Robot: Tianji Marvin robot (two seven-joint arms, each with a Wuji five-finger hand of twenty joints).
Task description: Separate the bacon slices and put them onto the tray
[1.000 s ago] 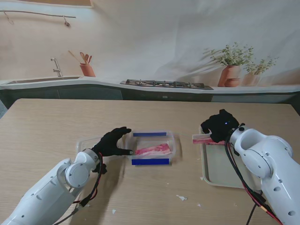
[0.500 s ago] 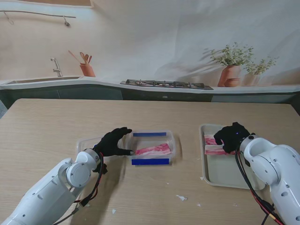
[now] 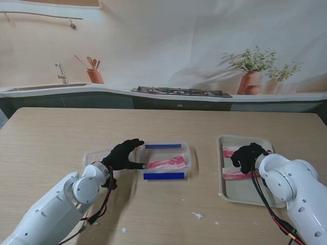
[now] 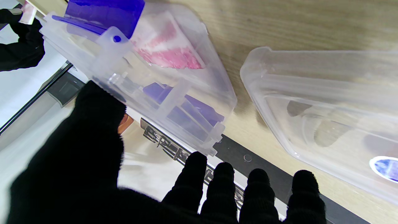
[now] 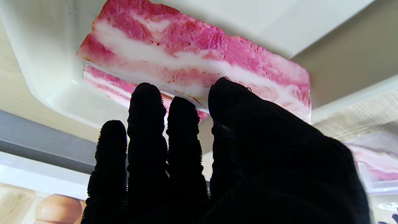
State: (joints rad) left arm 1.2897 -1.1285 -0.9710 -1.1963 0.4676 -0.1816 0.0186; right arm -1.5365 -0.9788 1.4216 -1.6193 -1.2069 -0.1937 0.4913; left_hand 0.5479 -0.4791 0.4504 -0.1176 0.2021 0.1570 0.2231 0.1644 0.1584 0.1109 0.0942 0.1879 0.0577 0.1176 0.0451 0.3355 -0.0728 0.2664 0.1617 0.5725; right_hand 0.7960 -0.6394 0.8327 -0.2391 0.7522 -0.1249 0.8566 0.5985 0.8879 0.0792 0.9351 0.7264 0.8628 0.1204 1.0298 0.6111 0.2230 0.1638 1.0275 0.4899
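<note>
The right hand (image 3: 246, 155) hovers over the far left part of the tray (image 3: 244, 191), its black-gloved fingers (image 5: 146, 124) extended side by side with the thumb close against them; in the right wrist view a bacon slice (image 5: 192, 59) is still held over the tray, its near edge pinched between thumb and fingers. A second bacon slice (image 5: 102, 82) lies farther out from that hand, beside the first and partly hidden by it; from the stand view the two slices show on either side of the hand, one toward the tray's far rim (image 3: 228, 152) and one nearer to me (image 3: 236, 175).

The left hand (image 3: 122, 155) rests beside the left end of the clear container (image 3: 166, 162), fingers spread and holding nothing; its thumb (image 4: 98, 105) lies against the container's rim while the four fingers (image 4: 222, 183) reach past its corner without closing. Inside the container, just beyond the thumb, the remaining bacon (image 3: 167, 164) lies flat; blue clips (image 3: 163, 176) mark the container's long sides. The clear lid (image 4: 323, 109) lies on the wooden table (image 3: 61, 132) on the outer side of the left hand, just beside the container but apart from it.
</note>
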